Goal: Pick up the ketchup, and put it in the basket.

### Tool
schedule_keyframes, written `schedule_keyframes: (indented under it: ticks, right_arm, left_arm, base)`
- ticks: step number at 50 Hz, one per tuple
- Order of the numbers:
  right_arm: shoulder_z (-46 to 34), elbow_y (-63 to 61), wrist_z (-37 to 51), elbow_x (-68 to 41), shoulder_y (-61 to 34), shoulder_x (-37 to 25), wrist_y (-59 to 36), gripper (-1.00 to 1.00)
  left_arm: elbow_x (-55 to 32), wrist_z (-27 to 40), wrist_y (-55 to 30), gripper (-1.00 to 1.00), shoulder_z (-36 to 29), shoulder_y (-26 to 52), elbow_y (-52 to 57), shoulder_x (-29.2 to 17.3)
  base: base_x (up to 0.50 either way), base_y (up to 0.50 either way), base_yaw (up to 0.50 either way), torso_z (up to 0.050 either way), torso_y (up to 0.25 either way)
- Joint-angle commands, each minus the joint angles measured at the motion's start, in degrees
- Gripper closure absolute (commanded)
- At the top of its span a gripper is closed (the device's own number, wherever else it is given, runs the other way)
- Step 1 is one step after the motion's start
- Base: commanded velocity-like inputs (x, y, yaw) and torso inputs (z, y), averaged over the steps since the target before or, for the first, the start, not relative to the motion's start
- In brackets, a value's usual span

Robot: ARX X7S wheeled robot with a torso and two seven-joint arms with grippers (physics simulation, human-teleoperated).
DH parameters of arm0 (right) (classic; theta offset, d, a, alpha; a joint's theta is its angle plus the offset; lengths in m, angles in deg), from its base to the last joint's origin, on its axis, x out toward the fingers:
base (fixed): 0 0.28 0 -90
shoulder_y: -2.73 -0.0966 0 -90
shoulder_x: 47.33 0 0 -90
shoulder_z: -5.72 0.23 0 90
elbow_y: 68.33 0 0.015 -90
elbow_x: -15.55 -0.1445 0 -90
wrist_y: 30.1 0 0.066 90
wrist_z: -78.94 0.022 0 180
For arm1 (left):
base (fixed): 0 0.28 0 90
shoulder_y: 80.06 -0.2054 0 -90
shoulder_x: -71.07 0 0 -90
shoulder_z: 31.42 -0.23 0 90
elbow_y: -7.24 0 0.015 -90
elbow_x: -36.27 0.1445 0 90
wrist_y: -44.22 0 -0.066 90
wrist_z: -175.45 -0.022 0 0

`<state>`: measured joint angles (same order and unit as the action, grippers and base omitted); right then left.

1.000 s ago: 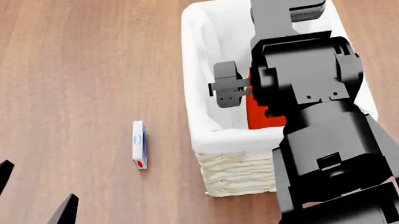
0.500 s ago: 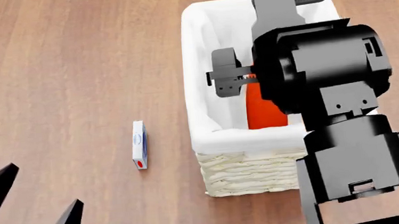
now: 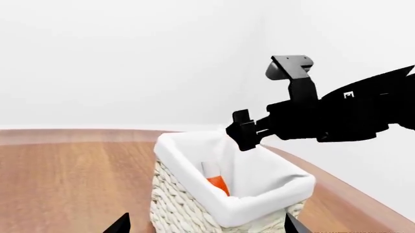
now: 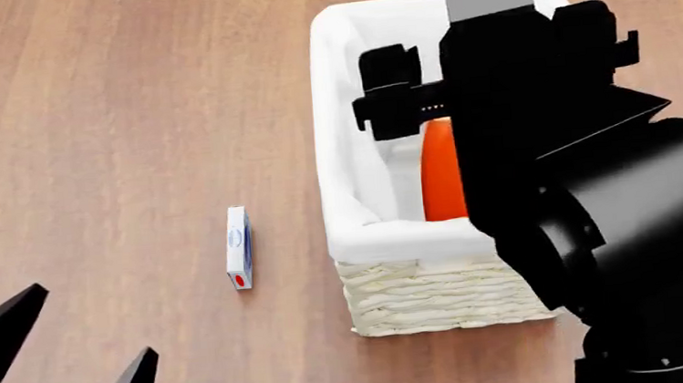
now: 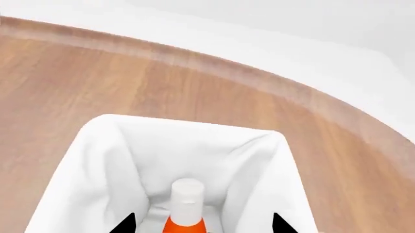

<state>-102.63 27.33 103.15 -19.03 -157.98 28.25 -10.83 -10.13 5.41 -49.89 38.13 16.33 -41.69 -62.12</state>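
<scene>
The ketchup (image 5: 184, 224) lies inside the basket (image 5: 97, 160), its white cap (image 5: 186, 192) pointing toward the far end. My right gripper (image 5: 202, 224) hangs open above it, fingertips (image 5: 127, 224) wide of the bottle on both sides and not touching it. In the head view the orange ketchup (image 4: 441, 173) shows in the basket (image 4: 410, 282), partly hidden by my right arm (image 4: 545, 139). The left wrist view shows the ketchup (image 3: 218, 183) in the basket (image 3: 194, 213), with the right arm (image 3: 324, 119) over the rim. My left gripper (image 4: 96, 321) is open, near the table's front left.
A small white and blue box (image 4: 239, 247) lies on the wooden table (image 4: 105, 128) left of the basket. The table's far edge (image 5: 214, 65) and a white wall lie beyond the basket.
My right arm has risen above the basket and looms larger in the head view. The ketchup stays down in the basket, more of it showing. My left gripper has shifted slightly.
</scene>
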Motion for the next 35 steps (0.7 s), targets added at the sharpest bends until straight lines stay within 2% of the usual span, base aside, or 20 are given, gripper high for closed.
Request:
schedule_keyframes:
  ticks: [1,3,6,16,19,22,24,27,30,35]
  right_arm:
    - [-4.35,-18.02,3.32,2.20,7.26,-4.57,3.47,-1.00]
    - [-5.40,-22.20,3.36,2.72,9.10,-6.07,5.10,-1.00]
    - [-4.69,-26.40,3.55,2.74,11.96,-7.41,7.79,-1.00]
    - [-6.35,-33.91,4.18,5.51,18.05,-12.04,13.20,-1.00]
    - [-10.17,-36.38,4.94,9.14,19.66,-14.33,15.38,-1.00]
    - [-13.94,-38.85,7.65,13.85,21.22,-16.53,16.33,-1.00]
    - [-11.99,-39.89,8.33,12.94,23.92,-16.54,18.34,-1.00]
    - [-12.86,-40.53,9.66,14.63,26.56,-17.41,20.55,-1.00]
    - [-12.27,-40.68,10.81,15.24,29.57,-17.72,23.41,-1.00]
    - [-12.87,-40.87,12.40,16.52,32.38,-17.76,25.30,-1.00]
  left_arm:
    - [-0.07,0.19,-1.06,-1.00,-0.80,1.04,0.24,0.19]
    - [1.85,-1.11,0.68,-1.00,-1.35,-0.34,-1.25,1.04]
    - [0.34,0.10,-0.76,-1.00,-1.01,0.74,0.06,0.32]
    - [2.53,-1.08,0.26,-1.00,-2.28,0.04,-1.59,1.49]
    - [0.84,-0.04,-1.08,-1.00,-1.84,1.12,-0.41,0.77]
    - [2.71,-1.24,0.32,-1.00,-2.54,0.11,-2.31,1.77]
    - [2.77,-1.23,0.22,-1.00,-2.69,0.16,-2.25,1.83]
    - [0.59,0.34,-1.92,-1.00,-2.27,1.76,-0.39,0.89]
    - [2.76,-1.21,0.20,-1.00,-2.84,0.32,-1.92,1.78]
    - [1.67,-0.40,-1.22,-1.00,-2.85,1.52,-1.17,1.42]
  base:
    - [0.00,0.00,0.00,0.000,0.000]
    - [0.00,0.00,0.00,0.000,0.000]
    - [0.00,0.00,0.00,0.000,0.000]
    - [0.00,0.00,0.00,0.000,0.000]
    - [0.00,0.00,0.00,0.000,0.000]
    - [0.00,0.00,0.00,0.000,0.000]
    - [0.00,0.00,0.00,0.000,0.000]
    - [0.00,0.00,0.00,0.000,0.000]
    - [0.00,0.00,0.00,0.000,0.000]
    - [0.00,0.00,0.00,0.000,0.000]
